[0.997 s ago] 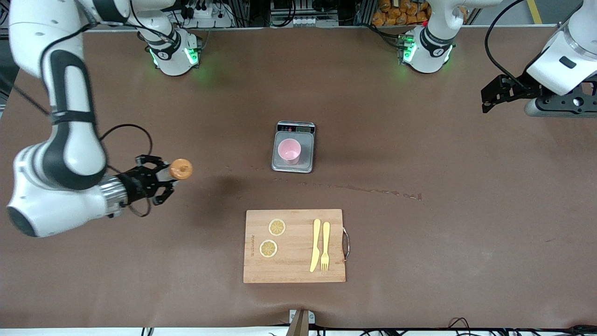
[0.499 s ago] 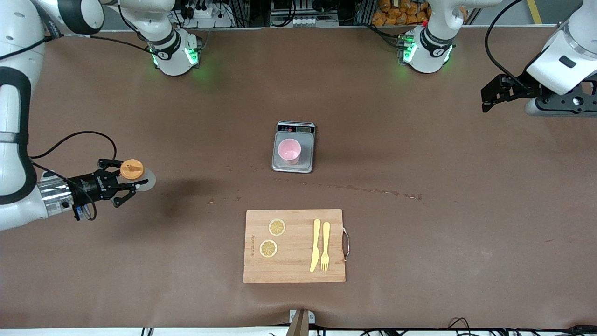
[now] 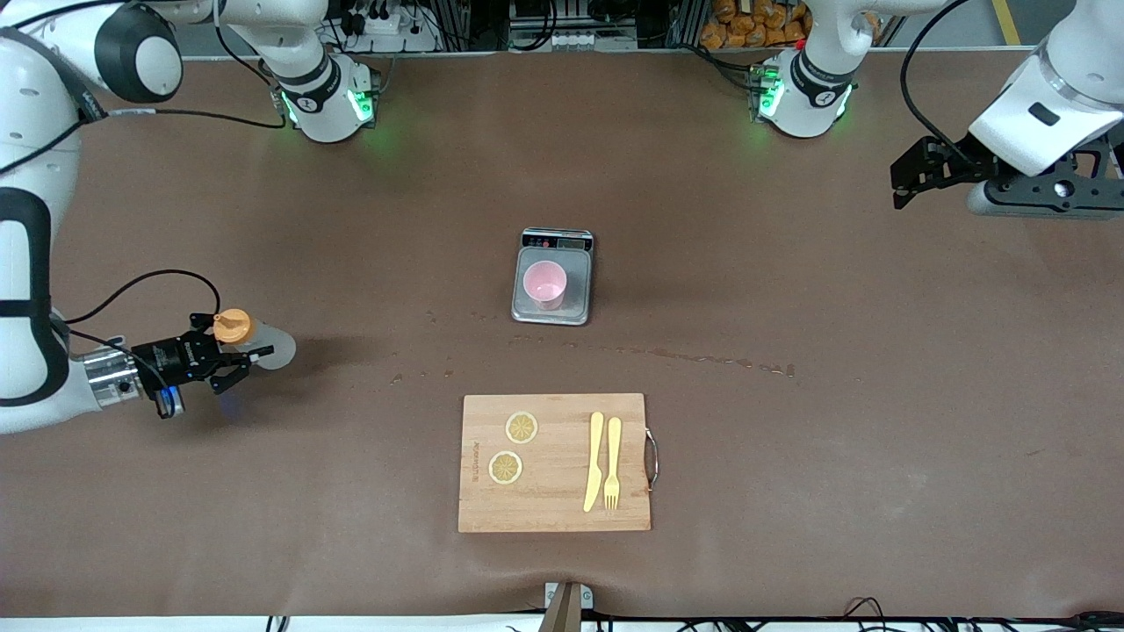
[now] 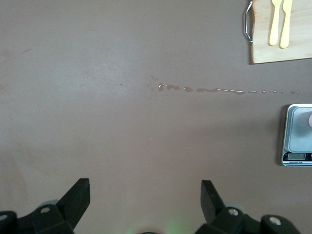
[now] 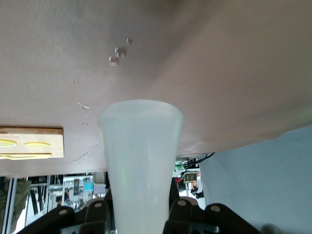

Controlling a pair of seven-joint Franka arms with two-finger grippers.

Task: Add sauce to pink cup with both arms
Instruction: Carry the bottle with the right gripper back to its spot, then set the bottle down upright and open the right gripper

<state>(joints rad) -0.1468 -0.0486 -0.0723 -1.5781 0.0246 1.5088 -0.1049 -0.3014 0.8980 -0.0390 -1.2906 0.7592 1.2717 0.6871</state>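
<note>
- A wooden cutting board (image 3: 555, 463) is seen nearest the front camera; two lemon slices (image 3: 514, 448) and a yellow knife (image 3: 594, 461) and fork (image 3: 612, 463) lie on it.
- Farther from the camera, at the right arm's end of the table, the right gripper (image 3: 230, 355) is shown low over the mat, its jaws clamped on the sauce (image 3: 255, 341). The bottle is held near its orange cap, with the pale body pointing toward the table's middle.
- A thin trail of spilled liquid (image 3: 694, 357) is marked between the board and the scale (image 3: 553, 277).
- The pink cup (image 3: 544, 283) stands upright on the scale's plate, well apart from both grippers.
- The left gripper (image 3: 913, 175) is held in the air over the left arm's end of the table, jaws spread wide and empty; this arm waits.
- Step in hand, as judged: the bottle is being set down. It should be lowered until its base is borne by the mat and released only then, so that it is not tipped.
- Compared with one second ago, the right gripper and bottle are found lower and closer to the table edge at the right arm's end; the left gripper is shifted slightly; the cup, scale and board are unchanged.
</note>
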